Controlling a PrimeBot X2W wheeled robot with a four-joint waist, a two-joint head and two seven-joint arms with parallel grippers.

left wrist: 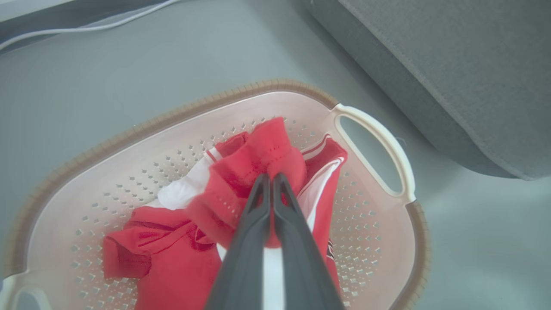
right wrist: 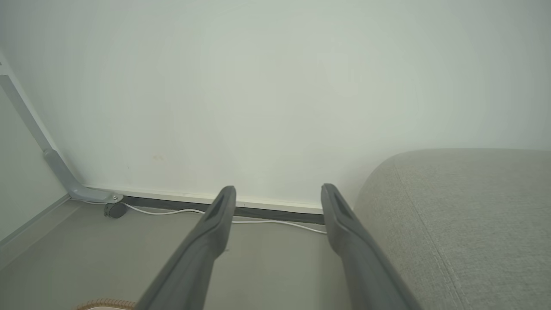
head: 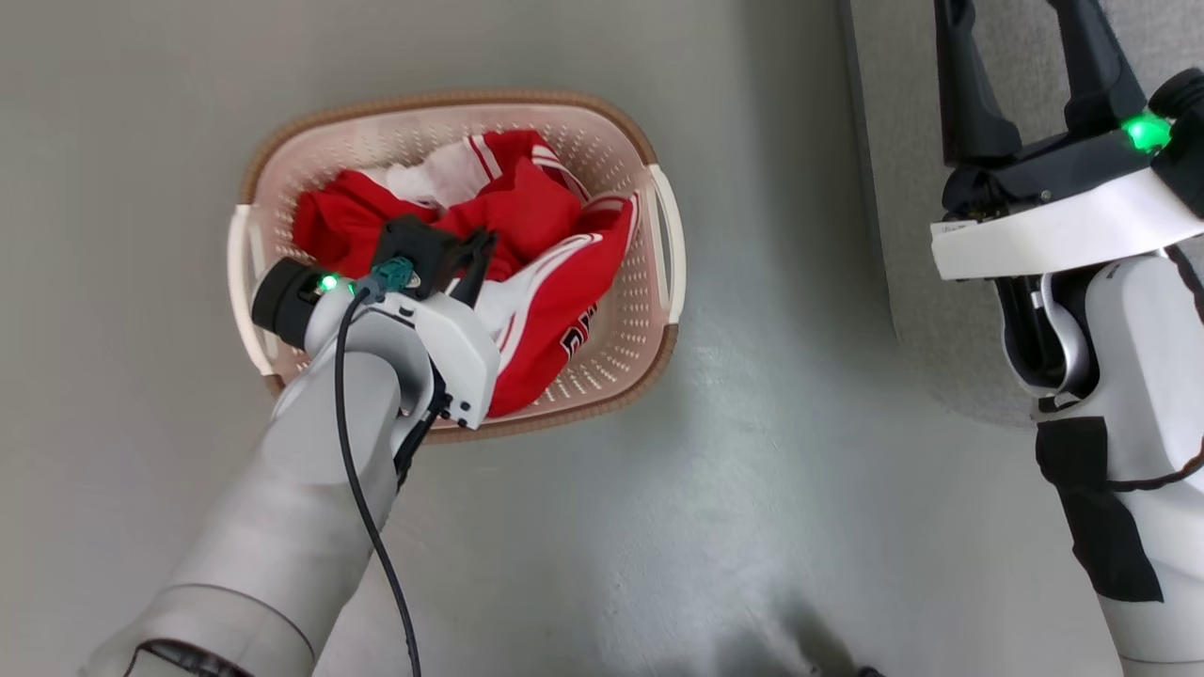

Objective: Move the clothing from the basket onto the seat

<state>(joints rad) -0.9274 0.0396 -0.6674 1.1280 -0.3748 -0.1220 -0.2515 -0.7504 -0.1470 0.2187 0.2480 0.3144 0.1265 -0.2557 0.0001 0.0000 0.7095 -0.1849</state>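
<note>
Left arm: pale forearm rises from the lower left of the head view and reaches down into the basket [head: 451, 99] [left wrist: 172, 114], wrist bent over its near left part, a black cable [head: 357, 470] running along the forearm. Left hand [head: 482, 243] [left wrist: 271, 176]: the two dark fingers are pressed together and point down into the pile; in the left wrist view their tips pinch a bunched red fold of the clothing [head: 536, 216] [left wrist: 258, 150], with red fabric showing in the narrow slit between them. That fold stands higher than the rest of the pile. Clothing: all of it lies inside the basket, a crumpled red heap with white panels and striped trim, spread from the left side to the right wall, one piece draped toward the near right rim. Basket: stands on the grey floor [head: 752, 470], white handle on each short side, brown rim all round. To its right, apart from it across a strip of bare floor, the sofa [head: 903, 188] [left wrist: 452, 64] [right wrist: 465, 215], grey and woven. Right arm: upright at the right edge of the head view, over the sofa's edge. Right hand [head: 1021, 56] [right wrist: 279, 191]: fingers spread wide with nothing between them, pointing up that view; its own wrist view looks past them at a pale wall [right wrist: 258, 86], with a white cord [right wrist: 172, 212] along the foot of it, and the sofa's rounded corner just beside the right finger.
</note>
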